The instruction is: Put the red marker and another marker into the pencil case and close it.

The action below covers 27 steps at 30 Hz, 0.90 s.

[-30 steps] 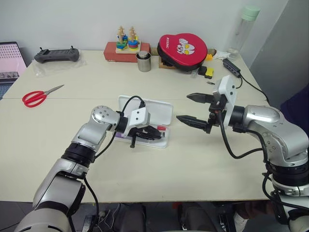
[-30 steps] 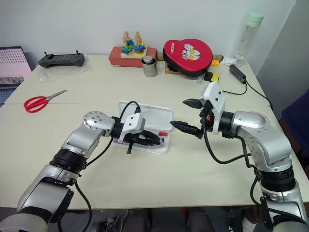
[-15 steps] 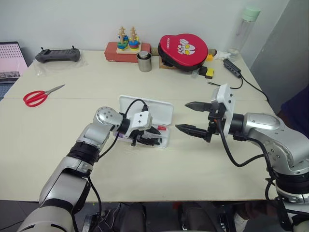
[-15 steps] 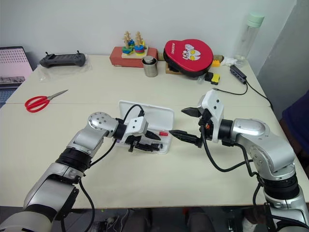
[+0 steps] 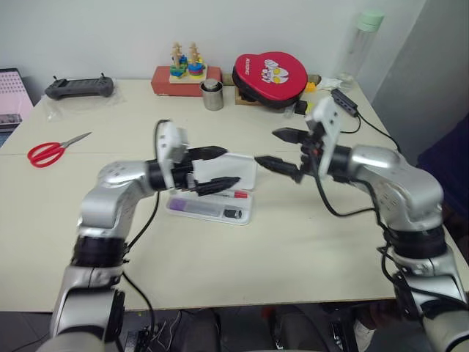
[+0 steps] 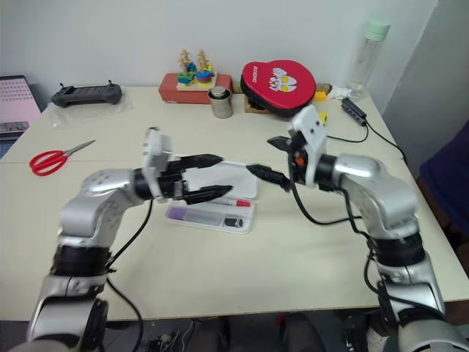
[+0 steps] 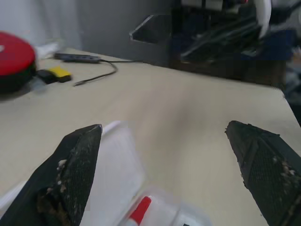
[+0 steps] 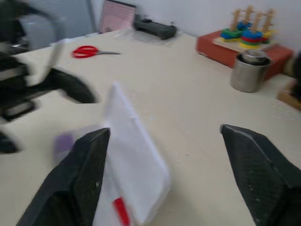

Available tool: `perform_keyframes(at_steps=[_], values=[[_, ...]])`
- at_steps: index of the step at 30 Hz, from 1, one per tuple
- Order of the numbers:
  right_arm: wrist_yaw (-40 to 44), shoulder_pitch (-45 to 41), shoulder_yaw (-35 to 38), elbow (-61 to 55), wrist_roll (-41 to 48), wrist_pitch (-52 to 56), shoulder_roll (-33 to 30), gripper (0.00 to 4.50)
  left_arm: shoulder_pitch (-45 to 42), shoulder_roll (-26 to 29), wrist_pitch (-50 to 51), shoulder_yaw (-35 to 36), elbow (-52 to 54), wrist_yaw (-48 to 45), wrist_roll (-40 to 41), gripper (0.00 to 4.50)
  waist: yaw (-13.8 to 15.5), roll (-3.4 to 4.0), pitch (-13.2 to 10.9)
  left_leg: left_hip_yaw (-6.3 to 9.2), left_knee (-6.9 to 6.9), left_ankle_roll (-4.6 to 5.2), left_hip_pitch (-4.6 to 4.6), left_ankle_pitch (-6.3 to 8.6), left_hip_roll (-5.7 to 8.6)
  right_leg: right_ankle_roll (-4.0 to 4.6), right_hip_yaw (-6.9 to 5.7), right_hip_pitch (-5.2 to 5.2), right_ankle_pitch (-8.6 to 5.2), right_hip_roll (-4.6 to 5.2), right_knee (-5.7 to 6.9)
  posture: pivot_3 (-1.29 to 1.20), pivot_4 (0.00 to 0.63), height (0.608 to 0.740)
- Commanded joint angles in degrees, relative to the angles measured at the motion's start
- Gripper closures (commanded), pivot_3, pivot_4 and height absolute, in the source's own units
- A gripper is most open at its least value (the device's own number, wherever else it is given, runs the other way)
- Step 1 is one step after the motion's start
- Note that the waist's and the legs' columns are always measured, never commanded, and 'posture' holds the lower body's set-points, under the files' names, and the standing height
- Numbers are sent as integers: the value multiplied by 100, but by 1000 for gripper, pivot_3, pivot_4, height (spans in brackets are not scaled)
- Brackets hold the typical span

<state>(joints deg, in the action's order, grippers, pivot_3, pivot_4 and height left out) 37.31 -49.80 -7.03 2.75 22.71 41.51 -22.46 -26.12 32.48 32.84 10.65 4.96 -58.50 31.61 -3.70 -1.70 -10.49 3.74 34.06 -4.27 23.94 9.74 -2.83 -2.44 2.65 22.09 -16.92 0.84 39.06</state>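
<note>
The case (image 5: 245, 215) lies open at the middle of the table (image 5: 308, 242). Both pens are in its tray: the red marker (image 5: 236, 194) along the far edge, toward 1 o'clock, and the lavender marker (image 5: 192, 207) nearer us, toward 8 o'clock. A small dark item (image 6: 233, 221) that we cannot identify lies at the tray's 4 o'clock corner.

What we see changed is the left gripper (image 5: 222, 167). A second ago it was down in the tray with its fingers nearly together over the pens. Now it has lifted clear and hangs above the tray at about 11 o'clock, its fingers spread wide and holding nothing. We take that as the second pen released, so the loading half of the job looks done.

The lid (image 5: 238, 170) is not shut. It appears to stand partly up from its hinge at the tray's far side, though we cannot tell whether anything props it.

The right gripper (image 5: 267, 147) has come in from 3 o'clock and now sits just beside the lid's right end, fingers apart and empty. We judge that closing is the step in hand, and the right side is best placed to tip the lid down.

Further out, the scissors (image 5: 47, 151) lie at 9 o'clock, and a metal cup (image 5: 212, 95) and red pouch (image 5: 271, 75) at 12 to 1 o'clock, all well apart from the case.
</note>
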Motion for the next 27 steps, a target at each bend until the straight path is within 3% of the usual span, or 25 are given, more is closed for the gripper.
perform_keyframes(at_steps=[1,7,13,20,27], values=[[-121,-580,-245,1169,-567,-646,339,1380,329,107,329,698,876,725,398,0,53,0,0,0,1,0,1,0,0,7,-1,0,4,-1,-1,0,150,740],[-393,-1344,-478,3459,-1363,-1556,1023,3048,1006,136,403,1119,1455,1282,578,0,120,-1,1,-10,-1,-1,7,1,10,22,3,1,14,13,-8,0,150,740],[516,-1211,-673,3325,-1422,-1760,1204,4480,1307,310,477,1325,1699,1467,799,0,156,1,-1,-9,-4,-2,10,1,9,22,0,7,14,12,-6,0,150,740],[1425,-344,-1258,1868,-1526,-1762,1086,4480,1649,888,681,1613,1758,1264,1114,0,130,0,0,-7,-9,-2,5,1,5,23,-2,7,14,9,-5,0,150,740],[1439,452,-2261,1288,-2343,-1762,969,4480,1781,1312,682,1506,1699,1046,1120,0,136,-1,1,-9,-8,-2,2,1,5,22,-1,7,13,9,-6,0,150,740]])
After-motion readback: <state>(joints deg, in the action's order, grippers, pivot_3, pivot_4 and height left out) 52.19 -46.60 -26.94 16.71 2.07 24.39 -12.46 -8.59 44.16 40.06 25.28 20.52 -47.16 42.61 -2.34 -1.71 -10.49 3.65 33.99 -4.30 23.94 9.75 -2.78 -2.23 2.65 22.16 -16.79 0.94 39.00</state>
